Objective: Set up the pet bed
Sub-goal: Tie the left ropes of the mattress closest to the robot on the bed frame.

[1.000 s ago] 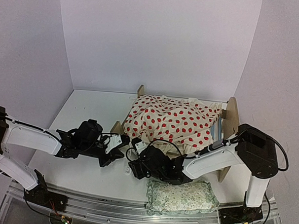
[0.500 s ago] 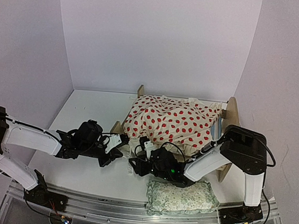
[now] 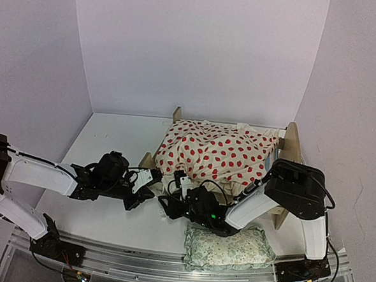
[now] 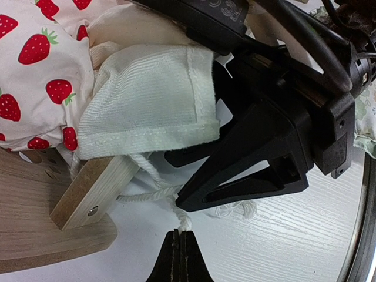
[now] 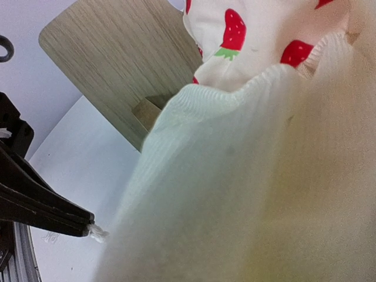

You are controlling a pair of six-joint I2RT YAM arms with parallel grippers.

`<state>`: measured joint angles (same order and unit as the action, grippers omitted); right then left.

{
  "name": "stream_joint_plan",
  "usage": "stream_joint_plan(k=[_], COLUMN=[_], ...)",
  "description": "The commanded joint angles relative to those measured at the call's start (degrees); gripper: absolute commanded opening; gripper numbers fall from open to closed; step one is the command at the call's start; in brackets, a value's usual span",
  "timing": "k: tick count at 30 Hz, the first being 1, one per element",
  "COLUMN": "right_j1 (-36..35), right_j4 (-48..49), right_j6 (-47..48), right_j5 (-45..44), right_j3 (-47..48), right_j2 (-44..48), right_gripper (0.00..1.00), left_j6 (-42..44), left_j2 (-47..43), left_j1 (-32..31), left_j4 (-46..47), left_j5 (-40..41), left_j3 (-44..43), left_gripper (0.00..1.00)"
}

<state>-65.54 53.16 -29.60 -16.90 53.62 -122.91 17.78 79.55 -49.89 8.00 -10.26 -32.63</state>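
Top external view had the bed (image 3: 292, 146) at the right rear of the surface (image 3: 111, 143), with the cushion (image 3: 219, 152) heaped on it and the pillow (image 3: 229, 247) at the near edge. Both arms reached to the bed's near left corner. Left wrist view showed the left fingers (image 4: 174, 261) pinched shut on a white cord (image 4: 183, 222). The right fingers (image 4: 252, 144) lay against a white ribbed cloth (image 4: 147, 100); whether they gripped it could not be told.
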Motion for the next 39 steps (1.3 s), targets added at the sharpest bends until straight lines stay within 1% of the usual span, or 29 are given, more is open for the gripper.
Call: stream_joint_plan(k=[1, 10, 18, 24, 33, 37, 39], right_j1=[0.24, 0.23, 0.23, 0.23, 0.24, 0.24, 0.22], right_j4=[4.10, 6.43, 6.43, 6.43, 6.51, 7.41, 7.87], right_j6=[-0.69, -2.28, -3.03, -3.47, -3.75, -3.89, -4.05], right_j5=[-1.64, -3.60, -4.10, -3.08, -3.02, -2.93, -2.91], right_j3=[1.35, 1.99, 3.06, 4.67, 5.26, 4.62, 4.02], right_j2=[-0.28, -1.88, -3.54, -4.76, -5.48, -5.35, -4.87], right_gripper=[0.39, 0.37, 0.30, 0.26, 0.13, 0.03, 0.00], left_j6=[-0.82, -0.82, -0.82, -0.81, -0.69, -0.69, -0.65], left_j2=[-1.12, -1.11, -1.11, -1.01, -1.06, -1.22, -1.24], left_j1=[-0.22, -0.22, -0.17, -0.21, -0.21, -0.23, -0.21], left_j4=[0.53, 0.39, 0.35, 0.35, 0.36, 0.51, 0.71], left_j5=[0.91, 1.12, 1.11, 1.03, 1.03, 1.16, 1.31], left_j3=[0.38, 0.29, 0.29, 0.29, 0.29, 0.38, 0.45], left_gripper=[0.00, 0.00, 0.00, 0.00, 0.00, 0.00, 0.00])
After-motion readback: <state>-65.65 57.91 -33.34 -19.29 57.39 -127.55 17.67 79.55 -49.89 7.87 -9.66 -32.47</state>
